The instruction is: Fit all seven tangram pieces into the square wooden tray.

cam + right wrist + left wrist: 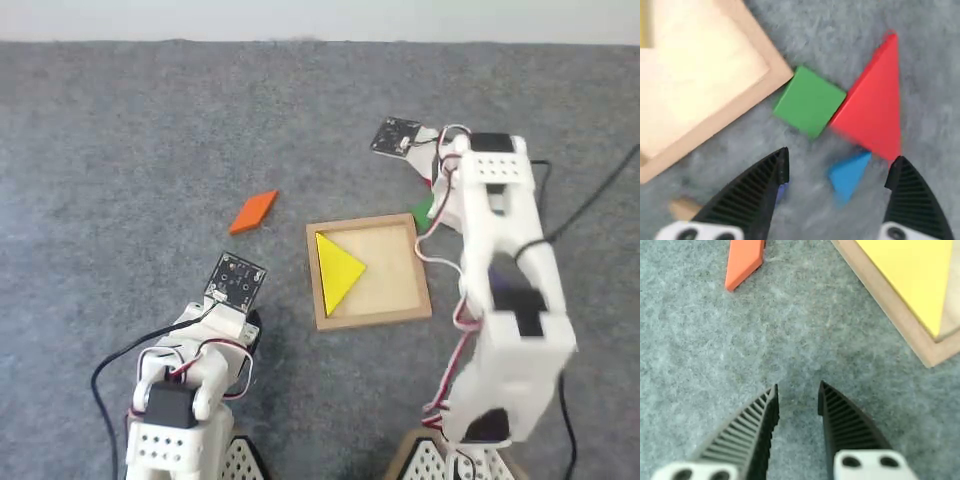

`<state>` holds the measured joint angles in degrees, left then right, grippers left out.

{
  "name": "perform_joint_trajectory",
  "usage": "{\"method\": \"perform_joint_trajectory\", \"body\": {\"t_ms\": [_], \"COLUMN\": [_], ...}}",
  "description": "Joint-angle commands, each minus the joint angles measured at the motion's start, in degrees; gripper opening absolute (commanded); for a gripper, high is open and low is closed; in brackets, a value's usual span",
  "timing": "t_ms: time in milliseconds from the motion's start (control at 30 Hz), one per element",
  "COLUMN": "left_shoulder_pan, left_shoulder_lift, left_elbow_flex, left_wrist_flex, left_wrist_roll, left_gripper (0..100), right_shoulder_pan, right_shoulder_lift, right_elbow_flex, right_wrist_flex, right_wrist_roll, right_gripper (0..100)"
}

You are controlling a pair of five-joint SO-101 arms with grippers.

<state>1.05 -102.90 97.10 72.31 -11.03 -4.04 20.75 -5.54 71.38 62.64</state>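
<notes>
Tangram pieces mostly lie loose. My right gripper [840,156], jaws spread wide, straddles the blue triangle [849,172]. Just beyond, crowding it, is the red triangle [872,107], touching the green square [809,101] beside the tray's corner. My left gripper [798,386], jaws slightly apart and empty, hangs over carpet [815,340], the orange parallelogram [743,262] well ahead. Only the yellow triangle [915,275] sits in the square wooden tray [890,310]. Two pieces I cannot account for.
</notes>
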Motion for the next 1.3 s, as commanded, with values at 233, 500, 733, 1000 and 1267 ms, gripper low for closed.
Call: {"method": "perform_joint_trajectory", "body": {"t_ms": [233,500,733,1000,1267], "left_shoulder_pan": [-0.1,-0.1,-0.1,-0.1,-0.1], "left_shoulder_lift": [-1.2,-1.2,-1.2,-1.2,-1.2], "left_elbow_flex": [-0.7,-0.7,-0.7,-0.7,-0.7], "left_wrist_flex": [0.2,0.2,0.2,0.2,0.2], "left_wrist_roll": [0.4,0.4,0.4,0.4,0.4], "left_gripper": [12,12,12,12,12], "right_shoulder_pan": [3.1,5.5,4.7,4.8,5.8], "right_shoulder_lift": [21.1,30.6,31.7,31.7,31.6], "right_elbow_flex": [-24.5,-32.5,-33.5,-38.3,-43.5], "right_wrist_flex": [0.5,0.6,4.5,17.4,26.6], "right_wrist_roll": [5.1,6.4,7.6,7.7,6.1], "right_gripper": [32.3,32.2,31.0,15.8,15.5]}}
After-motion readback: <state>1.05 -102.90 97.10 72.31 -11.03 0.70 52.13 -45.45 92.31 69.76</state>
